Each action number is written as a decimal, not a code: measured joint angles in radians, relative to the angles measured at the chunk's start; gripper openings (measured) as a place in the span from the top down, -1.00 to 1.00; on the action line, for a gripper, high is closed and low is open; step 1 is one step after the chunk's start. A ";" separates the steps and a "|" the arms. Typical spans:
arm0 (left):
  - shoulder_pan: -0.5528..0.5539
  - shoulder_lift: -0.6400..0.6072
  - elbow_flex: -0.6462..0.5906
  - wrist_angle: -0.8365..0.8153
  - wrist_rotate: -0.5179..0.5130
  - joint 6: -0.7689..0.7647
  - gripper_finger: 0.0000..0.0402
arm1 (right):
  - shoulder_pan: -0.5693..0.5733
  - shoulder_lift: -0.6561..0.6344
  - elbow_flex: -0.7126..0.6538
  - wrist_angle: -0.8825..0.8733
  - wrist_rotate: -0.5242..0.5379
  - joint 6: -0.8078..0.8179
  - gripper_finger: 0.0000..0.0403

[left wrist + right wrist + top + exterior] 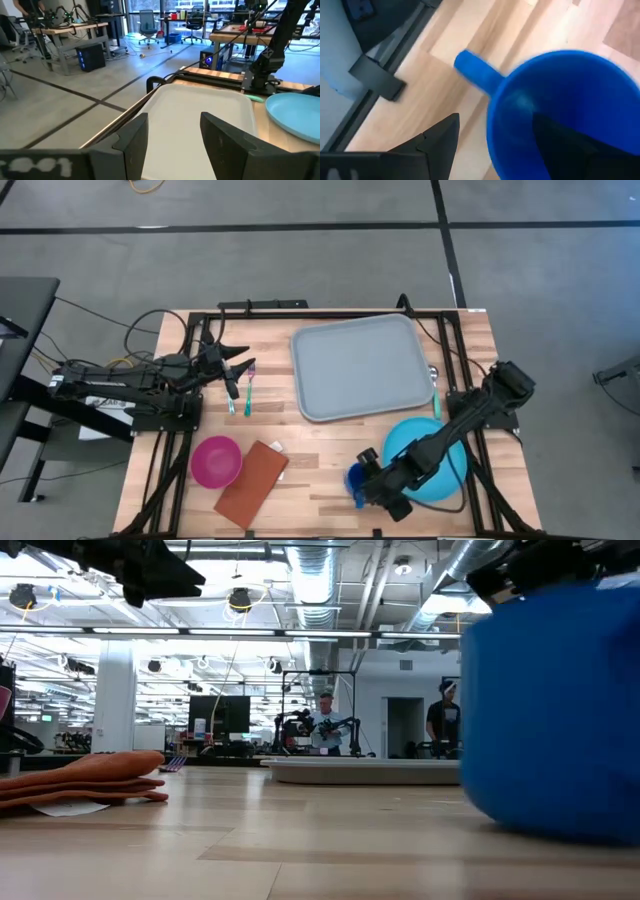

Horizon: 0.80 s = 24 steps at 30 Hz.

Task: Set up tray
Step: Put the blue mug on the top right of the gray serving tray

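Observation:
The pale grey-blue tray [365, 367] lies flat on the far middle of the table. A blue cup [355, 479] stands upright near the front edge, left of the round blue plate [448, 478]. My right gripper [368, 486] slants down over the cup and is open. In the right wrist view one finger [440, 142] is outside the cup's wall [500, 110] beside the handle [475, 72]. The other finger [565, 145] is over the cup's mouth. No touch shows. My left gripper [240, 370] is open and level left of the tray [200, 105], holding nothing.
A pink bowl [216, 461] and an orange-brown napkin [252, 482] lie at the front left. Two small utensils [248, 388] lie under my left gripper. A green utensil [436, 398] lies by the tray's right rim. A black frame [190, 380] edges the table.

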 joint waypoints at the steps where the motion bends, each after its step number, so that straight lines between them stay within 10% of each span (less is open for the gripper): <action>1: 0.000 0.000 0.000 0.000 0.000 0.000 0.15 | 0.000 0.008 0.010 -0.024 0.000 0.000 -0.21; 12: 0.000 0.000 0.000 -0.012 -0.027 0.009 0.15 | -0.009 0.122 0.093 -0.060 0.000 0.009 -0.13; 24: 0.000 0.000 0.000 -0.016 -0.028 0.032 0.15 | -0.043 0.103 0.113 -0.157 -0.024 0.178 0.84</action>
